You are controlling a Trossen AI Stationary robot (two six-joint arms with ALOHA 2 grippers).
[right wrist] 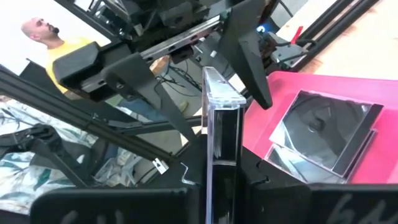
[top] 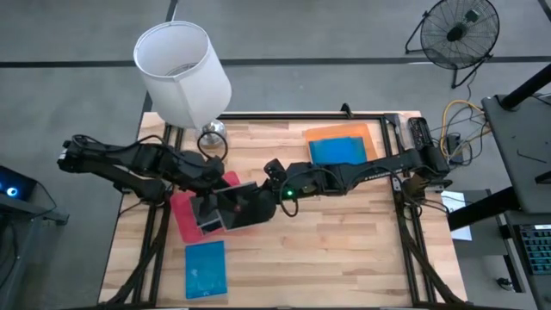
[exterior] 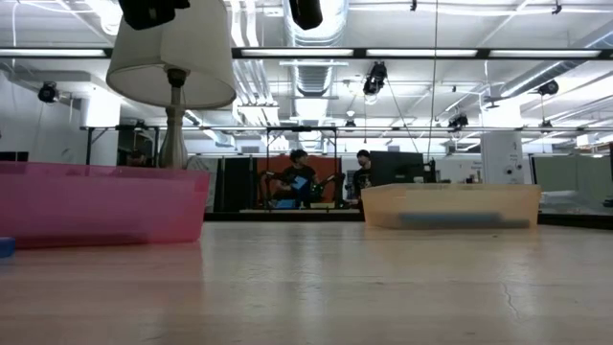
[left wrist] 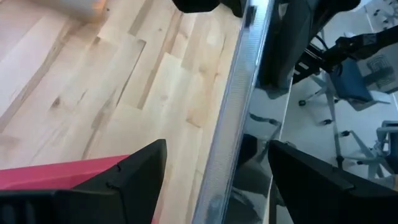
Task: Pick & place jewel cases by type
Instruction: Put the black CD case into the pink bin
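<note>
A dark jewel case [right wrist: 221, 134] is held by its edge between the fingers of the right tool [right wrist: 217, 186], which are pressed tight against its two flat sides. It is held roughly flat, well above the pink tray [top: 182, 217], where the two arms meet in the high view. The case is judged to be light, thin and stiff, with smooth plastic faces that can slip, and it can crack if it is squeezed too hard or dropped. It is best gripped the way it is gripped now, across its thin body near one edge, with gentle force. The left tool [left wrist: 214, 171] is spread wide, with one finger on each side of the same case, but no touch can be seen yet. Two more dark cases [right wrist: 323, 134] are lying flat in the pink tray, below the held one. One blue case [top: 205, 269] is lying on the wooden surface [top: 344, 250] near the front edge, apart from both tools. More blue [top: 337, 151] is seen in the orange tray [top: 372, 133] at the back, under the right arm, but how many cases are there cannot be told.
</note>
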